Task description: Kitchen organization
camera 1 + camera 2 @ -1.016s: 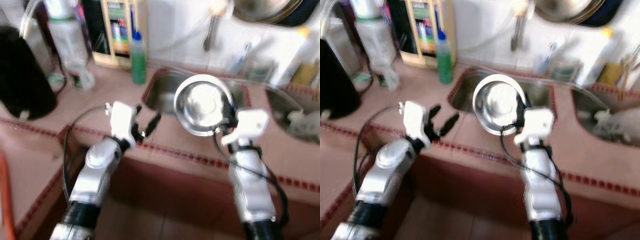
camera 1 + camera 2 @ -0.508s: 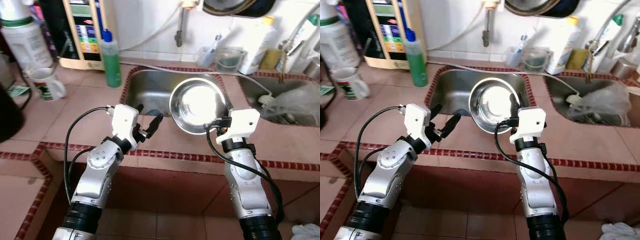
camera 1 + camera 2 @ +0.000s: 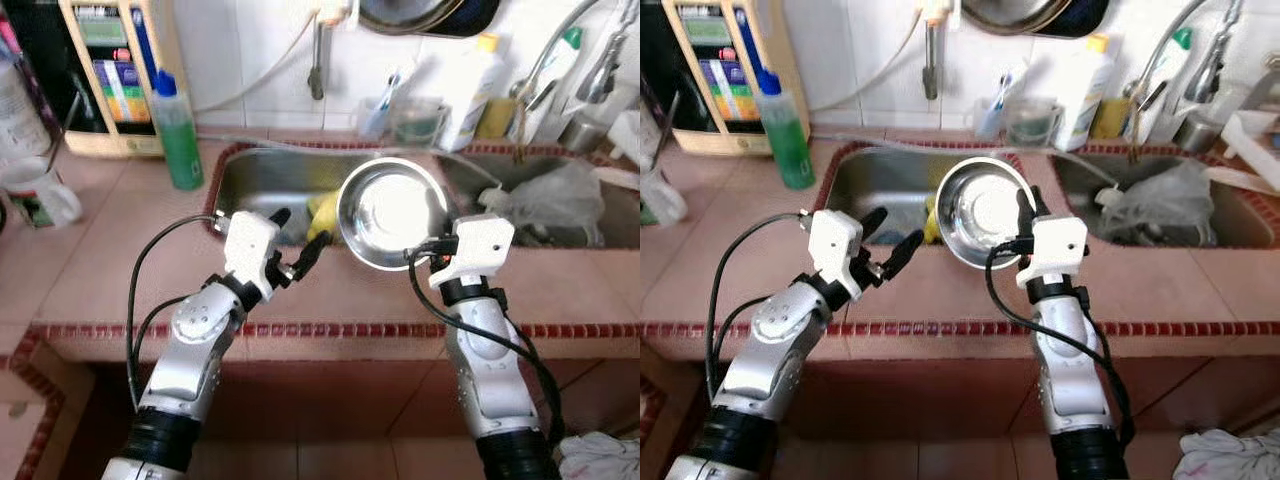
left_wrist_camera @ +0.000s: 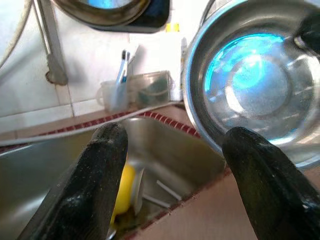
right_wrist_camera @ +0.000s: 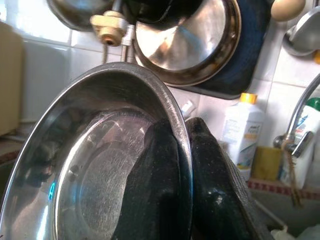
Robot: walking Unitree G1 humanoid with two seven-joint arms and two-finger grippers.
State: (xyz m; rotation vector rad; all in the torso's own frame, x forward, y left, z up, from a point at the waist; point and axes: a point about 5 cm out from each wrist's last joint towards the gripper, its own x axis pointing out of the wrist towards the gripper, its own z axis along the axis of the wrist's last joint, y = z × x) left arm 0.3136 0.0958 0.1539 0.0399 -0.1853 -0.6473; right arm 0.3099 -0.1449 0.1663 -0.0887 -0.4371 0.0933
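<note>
The steel bowl (image 3: 390, 212) is up off the counter, its rim pinched between the two fingers of the right gripper (image 5: 182, 175), one finger inside the wall, one outside. It's tilted, its hollow facing back toward the robot, and it hangs just ahead of that gripper over the near edge of the left sink (image 3: 260, 180). Across from it, the left gripper (image 3: 296, 245) hovers with fingers spread wide, holding nothing, the bowl just off to its right. Below and ahead of that open gripper, something yellow (image 4: 122, 192) lies in the sink. Beyond the bowl: a toothbrush cup (image 3: 375, 115), a white bottle (image 3: 470, 90), a green bottle (image 3: 178, 120) farther left. My read: the bowl is picked up but not yet placed, so the putting-away is left.
</note>
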